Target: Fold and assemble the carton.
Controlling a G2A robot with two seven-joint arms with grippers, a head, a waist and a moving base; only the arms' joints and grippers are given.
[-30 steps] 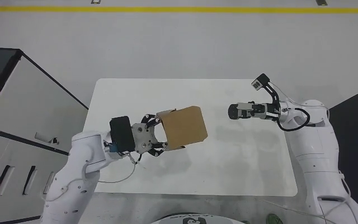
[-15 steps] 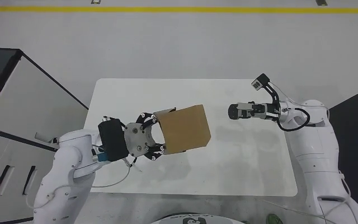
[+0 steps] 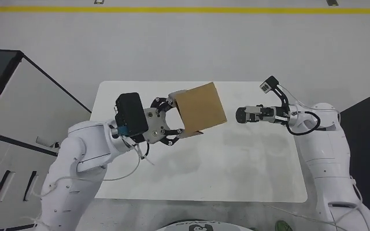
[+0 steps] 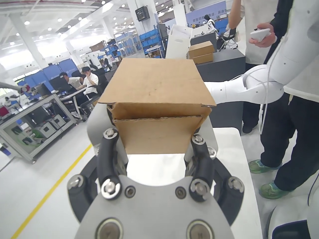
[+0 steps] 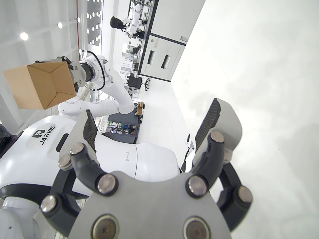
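The white table [image 3: 243, 173] lies under both arms; the brown carton [image 3: 200, 106] is held tilted in the air above it, left of centre, toward the far edge; the left gripper [image 3: 178, 115] clamps the carton's left end; the right gripper [image 3: 239, 114] hangs just right of the carton, not touching it, its fingers spread wide and empty.

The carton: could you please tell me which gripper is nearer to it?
Left. The left gripper is shut on the carton; the right gripper is open, off its far end, not touching.
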